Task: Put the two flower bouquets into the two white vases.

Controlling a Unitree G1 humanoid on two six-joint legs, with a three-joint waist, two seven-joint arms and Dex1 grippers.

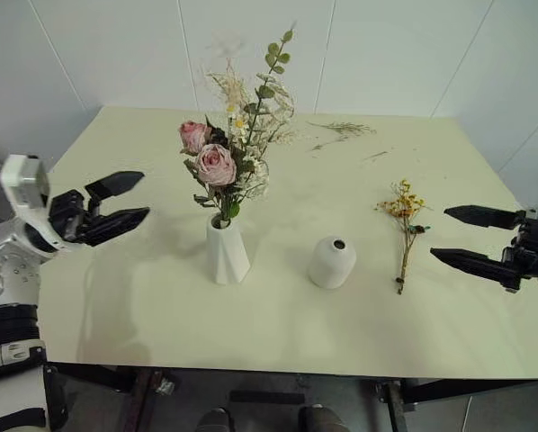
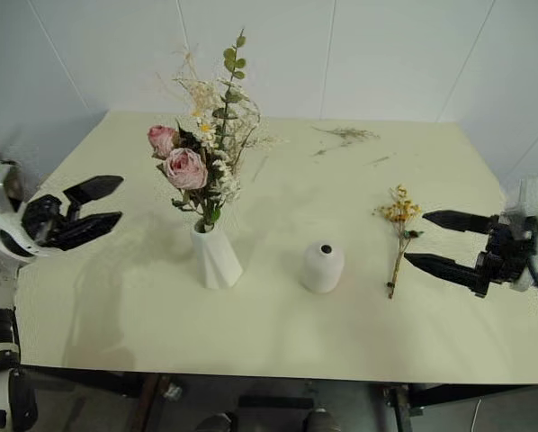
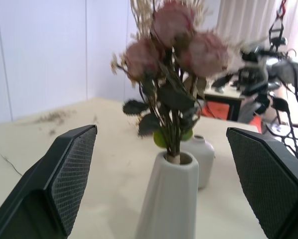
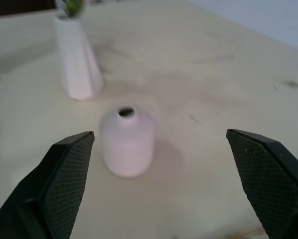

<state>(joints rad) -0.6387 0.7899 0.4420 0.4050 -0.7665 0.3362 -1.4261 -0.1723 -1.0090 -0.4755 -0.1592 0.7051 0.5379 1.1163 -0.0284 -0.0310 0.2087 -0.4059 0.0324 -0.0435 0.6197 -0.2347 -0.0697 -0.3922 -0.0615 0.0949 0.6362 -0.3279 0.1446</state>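
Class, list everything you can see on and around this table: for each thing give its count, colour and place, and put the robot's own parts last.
table: one, pale cream, in front of white walls
tall vase: one, white, left of centre
rose bouquet: one, pink and green, standing in the tall vase
round vase: one, white, centre, empty
yellow bouquet: one, lying flat right of the round vase
loose twigs: a few, pale, far side
left claw: one, black, open, left edge
right claw: one, black, open, beside the yellow bouquet

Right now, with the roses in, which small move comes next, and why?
Probably ease the open right gripper toward the yellow bouquet, which lies flat on the table just beside it. The rose bouquet already stands in the tall vase; the round vase is empty.
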